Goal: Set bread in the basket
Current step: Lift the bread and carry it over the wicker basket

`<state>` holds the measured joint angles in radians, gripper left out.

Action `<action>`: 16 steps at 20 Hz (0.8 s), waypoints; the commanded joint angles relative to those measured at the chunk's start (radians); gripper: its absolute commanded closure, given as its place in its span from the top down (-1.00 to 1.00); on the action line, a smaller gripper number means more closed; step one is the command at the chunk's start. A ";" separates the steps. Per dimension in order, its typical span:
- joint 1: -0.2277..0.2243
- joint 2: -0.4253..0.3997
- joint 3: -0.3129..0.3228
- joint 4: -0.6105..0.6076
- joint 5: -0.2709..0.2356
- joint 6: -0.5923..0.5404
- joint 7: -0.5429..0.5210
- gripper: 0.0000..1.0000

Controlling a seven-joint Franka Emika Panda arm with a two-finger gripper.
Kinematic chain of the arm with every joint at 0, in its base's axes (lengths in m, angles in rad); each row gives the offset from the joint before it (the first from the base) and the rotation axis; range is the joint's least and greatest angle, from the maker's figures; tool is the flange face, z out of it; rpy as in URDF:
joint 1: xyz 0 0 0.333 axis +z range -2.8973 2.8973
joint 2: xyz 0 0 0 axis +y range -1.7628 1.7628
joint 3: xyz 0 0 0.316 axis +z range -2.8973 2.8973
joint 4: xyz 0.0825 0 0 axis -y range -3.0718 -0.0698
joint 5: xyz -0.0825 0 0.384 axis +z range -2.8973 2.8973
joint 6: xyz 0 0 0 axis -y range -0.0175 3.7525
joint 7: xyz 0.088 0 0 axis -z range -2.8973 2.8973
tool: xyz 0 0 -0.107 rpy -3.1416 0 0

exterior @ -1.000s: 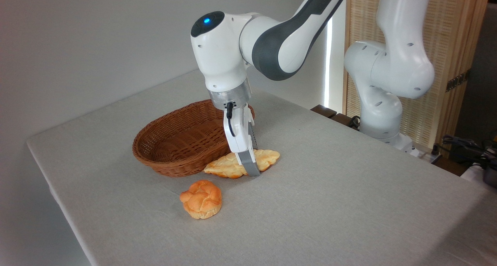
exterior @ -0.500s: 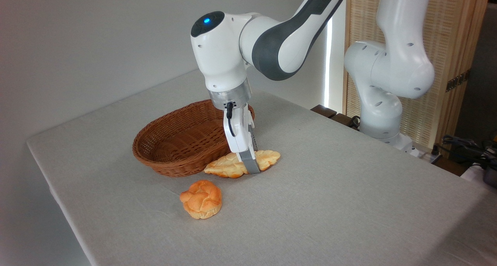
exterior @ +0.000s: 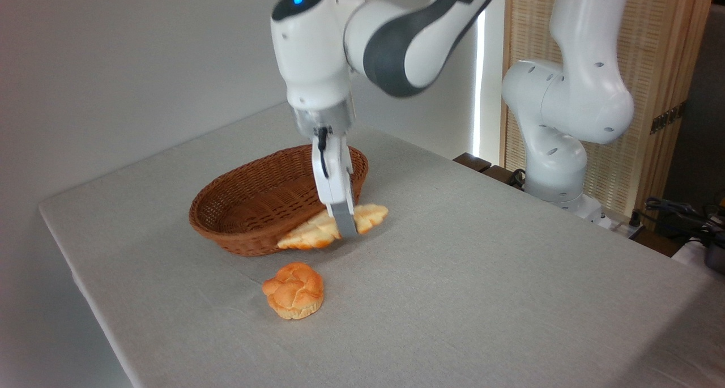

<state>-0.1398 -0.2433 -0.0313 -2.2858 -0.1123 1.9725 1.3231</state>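
Note:
The bread, a long pale golden braided loaf, hangs just above the table, tilted with its left end lower. My gripper is shut on its middle, and only the near finger shows. The loaf's left part overlaps the front right wall of the basket, an oval brown wicker basket with nothing in it. I cannot tell whether the loaf touches that wall.
A small round orange knotted bun lies on the grey cloth in front of the basket. The arm's white base stands at the table's far right. The table's far edge runs close behind the basket.
The gripper has risen and shifted left with the bread in it. The loaf has left the table and now leans toward the basket, which nudged slightly left.

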 commanded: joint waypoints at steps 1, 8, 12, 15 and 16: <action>-0.001 -0.004 0.051 0.123 -0.003 -0.139 0.011 -0.09; -0.001 0.007 0.065 0.230 -0.017 -0.179 -0.137 -0.08; -0.012 0.021 -0.024 0.230 -0.105 -0.172 -0.429 -0.08; -0.015 0.054 -0.117 0.230 -0.152 -0.153 -0.536 0.03; -0.015 0.065 -0.131 0.230 -0.158 -0.120 -0.541 0.16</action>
<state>-0.1515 -0.2239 -0.1104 -2.0788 -0.2380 1.8185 0.8437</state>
